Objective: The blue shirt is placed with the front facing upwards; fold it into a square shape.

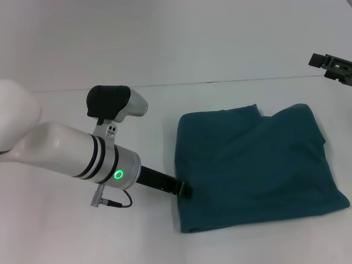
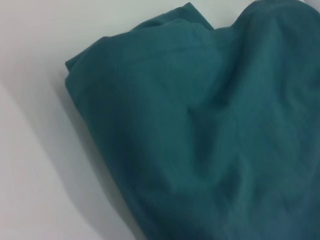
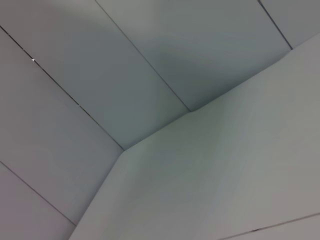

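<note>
— Shirt position, please?
— Your dark teal-blue cotton shirt [image 1: 256, 165] lies folded, roughly square, at lower right on the white worktop [image 1: 220, 44].
— Grippers?
— Left gripper [image 1: 184, 190] touches its left edge; right gripper [image 1: 333, 66] sits upper right. The right is open; can't tell whether the left is closed.

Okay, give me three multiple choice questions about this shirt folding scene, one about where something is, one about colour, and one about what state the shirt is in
1. Where is the left gripper?
A. At the shirt's left edge
B. High above the table
C. On the shirt's far right corner

2. What colour is the blue shirt?
A. Bright red
B. Dark teal-blue
C. Yellow

3. What state is the shirt in?
A. Spread flat with sleeves out
B. Hanging in the air
C. Folded into a rough square on the table

Answers: 1 A, the head view shows the gripper tip meeting that edge. 2 B, both views show teal cloth. 3 C, layered folds, no sleeves showing.
</note>
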Tool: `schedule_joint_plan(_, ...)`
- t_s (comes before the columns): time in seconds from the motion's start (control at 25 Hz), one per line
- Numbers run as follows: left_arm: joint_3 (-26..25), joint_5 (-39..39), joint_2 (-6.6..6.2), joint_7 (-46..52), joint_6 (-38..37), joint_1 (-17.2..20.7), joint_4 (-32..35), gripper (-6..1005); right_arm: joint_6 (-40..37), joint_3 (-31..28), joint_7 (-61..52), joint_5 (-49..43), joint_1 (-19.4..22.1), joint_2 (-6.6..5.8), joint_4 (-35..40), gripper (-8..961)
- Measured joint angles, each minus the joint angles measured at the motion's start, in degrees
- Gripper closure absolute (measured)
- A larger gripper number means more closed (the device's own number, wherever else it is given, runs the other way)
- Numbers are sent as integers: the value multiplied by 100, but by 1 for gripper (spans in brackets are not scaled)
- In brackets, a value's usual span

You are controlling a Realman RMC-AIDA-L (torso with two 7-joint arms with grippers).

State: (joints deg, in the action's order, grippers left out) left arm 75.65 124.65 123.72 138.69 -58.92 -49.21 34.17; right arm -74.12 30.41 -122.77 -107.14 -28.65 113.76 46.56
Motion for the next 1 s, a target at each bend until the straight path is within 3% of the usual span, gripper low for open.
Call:
schedule_joint_plan(0.64,-53,7,-93,2,-138,17,30,933,3,0,-1,0,5,6,-7,39)
schedule_joint_plan(1.0,-478,26,-260,145,-1041,17,173,928,-19,-6,0,0,11,0,-7,39)
